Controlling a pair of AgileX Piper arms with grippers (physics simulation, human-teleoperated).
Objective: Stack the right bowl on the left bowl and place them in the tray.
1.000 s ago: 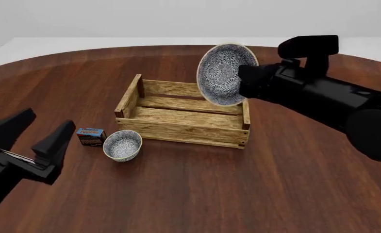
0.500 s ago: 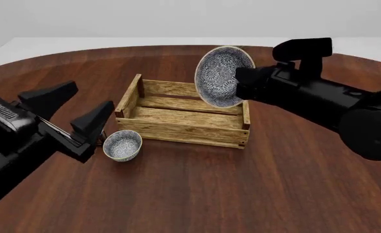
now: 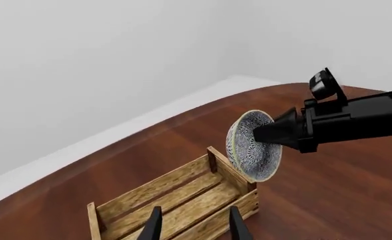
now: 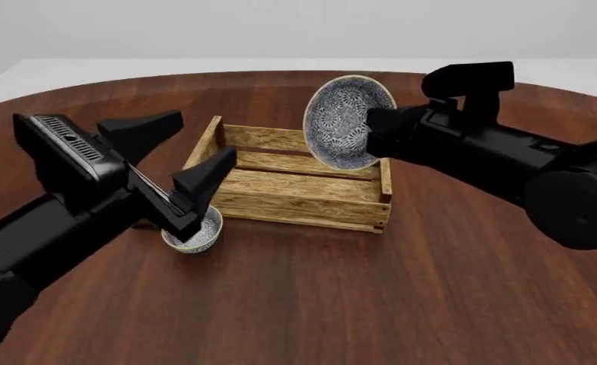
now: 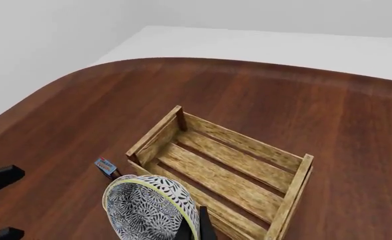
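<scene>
Half the left bowl (image 4: 198, 232) hidden behind left gripper (image 4: 185, 154).

Free room: tray (image 4: 298, 186) interior bare, open from above; wide bare table (image 4: 379, 304) across lower centre and lower right of front view.
Obstacles: right gripper (image 4: 371, 131) with tilted right bowl (image 4: 346, 122) above tray's upper-right corner; left gripper (image 4: 179, 162), fingers spread, over left bowl (image 4: 195, 231) at tray's lower-left.
</scene>
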